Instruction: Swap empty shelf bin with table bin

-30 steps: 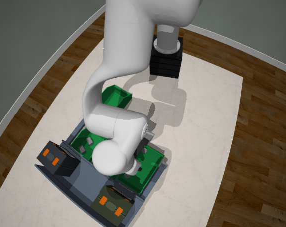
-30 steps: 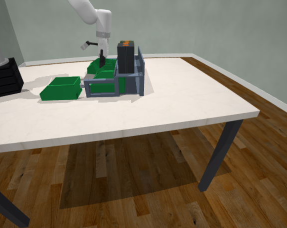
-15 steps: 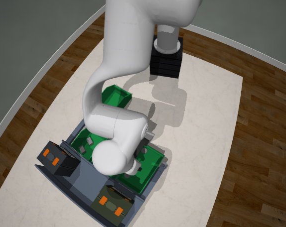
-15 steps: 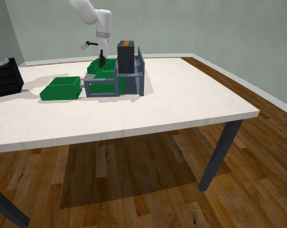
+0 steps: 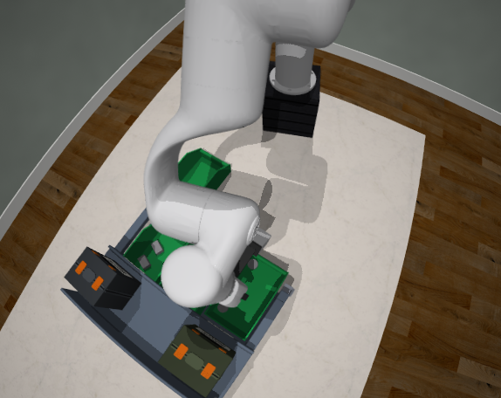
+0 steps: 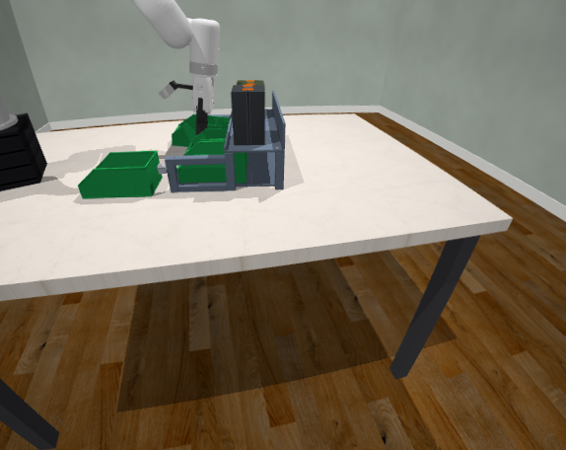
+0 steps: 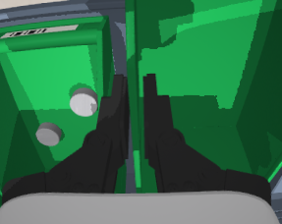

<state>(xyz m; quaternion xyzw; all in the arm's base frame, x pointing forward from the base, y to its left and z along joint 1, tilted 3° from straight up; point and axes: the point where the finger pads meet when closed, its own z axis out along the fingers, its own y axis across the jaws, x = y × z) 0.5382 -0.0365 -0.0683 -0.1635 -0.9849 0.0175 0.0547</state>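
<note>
A green open bin [image 5: 264, 284] [image 7: 207, 55] with grey parts in it sits in the right-hand place of the grey-blue shelf [image 5: 160, 314] [image 6: 259, 168]. My gripper [image 7: 136, 92] [image 6: 200, 123] reaches down from above and straddles this bin's left side wall. The fingers stand slightly apart, with a thin gap on each side of the wall. In the top view the arm hides most of the gripper. An empty green bin [image 5: 203, 168] [image 6: 121, 175] stands on its base on the table [image 5: 356, 218] [image 6: 353, 187] just in front of the shelf.
Another green bin [image 7: 50, 75] with two grey parts sits beside the gripped wall, and a bin with parts [image 5: 147, 253] shows at the shelf's left. A black closed box [image 5: 96, 277] [image 6: 249, 113] and an olive one [image 5: 199, 358] stand on the upper board. The black robot base [image 5: 291, 113] stands behind.
</note>
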